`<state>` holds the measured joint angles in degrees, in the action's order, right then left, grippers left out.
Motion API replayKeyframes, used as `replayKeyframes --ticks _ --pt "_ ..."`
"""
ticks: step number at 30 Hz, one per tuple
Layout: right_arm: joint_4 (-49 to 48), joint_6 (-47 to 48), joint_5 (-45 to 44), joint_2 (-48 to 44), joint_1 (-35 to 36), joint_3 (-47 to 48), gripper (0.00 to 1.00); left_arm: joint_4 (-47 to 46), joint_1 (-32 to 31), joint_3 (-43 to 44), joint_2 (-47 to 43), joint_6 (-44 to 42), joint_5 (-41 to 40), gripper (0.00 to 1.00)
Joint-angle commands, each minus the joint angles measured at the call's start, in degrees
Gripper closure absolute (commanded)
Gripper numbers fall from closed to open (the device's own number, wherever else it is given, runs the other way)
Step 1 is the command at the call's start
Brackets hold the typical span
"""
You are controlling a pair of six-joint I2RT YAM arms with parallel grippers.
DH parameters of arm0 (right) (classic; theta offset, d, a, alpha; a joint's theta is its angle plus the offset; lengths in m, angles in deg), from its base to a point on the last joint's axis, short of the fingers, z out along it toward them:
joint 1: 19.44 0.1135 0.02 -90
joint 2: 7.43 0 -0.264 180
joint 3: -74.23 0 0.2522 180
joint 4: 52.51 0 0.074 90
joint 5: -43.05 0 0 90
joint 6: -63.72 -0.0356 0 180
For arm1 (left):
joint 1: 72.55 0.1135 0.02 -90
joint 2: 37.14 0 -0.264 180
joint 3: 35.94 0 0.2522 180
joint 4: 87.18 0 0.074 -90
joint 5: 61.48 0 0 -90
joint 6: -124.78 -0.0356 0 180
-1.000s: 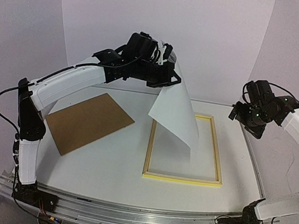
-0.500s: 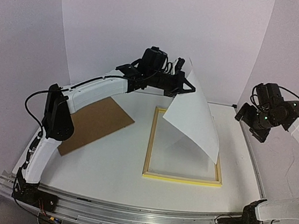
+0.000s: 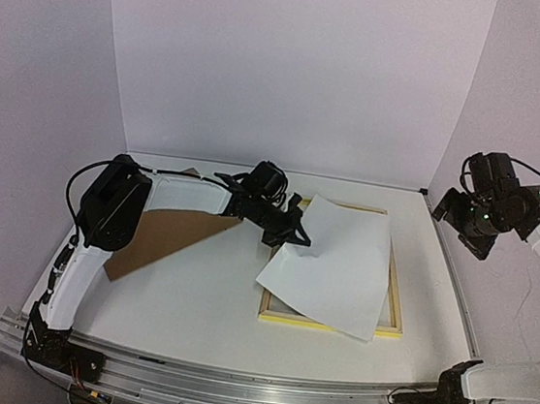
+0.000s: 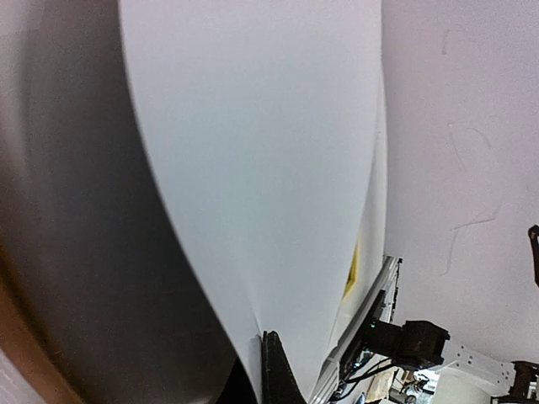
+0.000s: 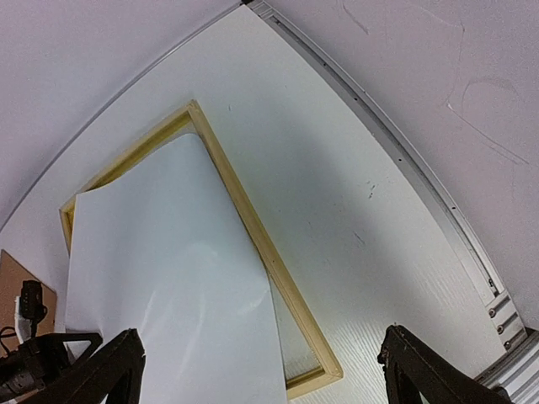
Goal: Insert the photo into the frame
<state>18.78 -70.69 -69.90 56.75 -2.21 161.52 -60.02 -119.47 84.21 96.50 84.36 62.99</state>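
- The left gripper (image 3: 289, 235) is clamped on the photo (image 3: 336, 268), pinching the sheet's left edge low over the table (image 3: 190, 300).
- In the left wrist view both dark fingers show at the bottom, with the paper pinched between them. The photo (image 4: 269, 168) rises from them as a bowed white surface that fills most of the view.
- The photo lies with its plain white side up, and the printed side cannot be seen.
- It rests askew on the frame (image 3: 395, 294), turned a little against the yellow rails rather than square inside them.
- Its near right corner hangs over the frame's near rail, and its near left corner pokes out past the left rail onto the table.
- From the right wrist view, the photo (image 5: 168, 278) covers most of the opening of the frame (image 5: 244, 210). The right rail is still bare.
- The brown backing board (image 3: 164, 234) lies flat to the left of the frame, partly under the left arm.
- The right gripper (image 3: 473, 235) hangs high off the table's right side, well apart from the photo. Its jaws are spread wide with nothing between them.
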Motion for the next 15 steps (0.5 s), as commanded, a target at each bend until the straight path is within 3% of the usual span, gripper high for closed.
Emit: replayKeyframes --ticks 1,9,15 --pt "0.7 1.4 -0.8 1.1 -0.1 -1.1 0.05 3.0 0.7 -2.0 -2.6 -1.7 -4.5 1.0" --pt "0.4 1.9 -2.1 2.9 -0.1 -2.8 0.05 9.0 0.8 -1.1 0.3 -1.5 -7.8 1.0" --pt "-0.4 2.5 -1.5 4.6 -0.1 -2.9 0.05 9.8 1.4 -3.5 -1.9 2.0 -15.4 1.0"
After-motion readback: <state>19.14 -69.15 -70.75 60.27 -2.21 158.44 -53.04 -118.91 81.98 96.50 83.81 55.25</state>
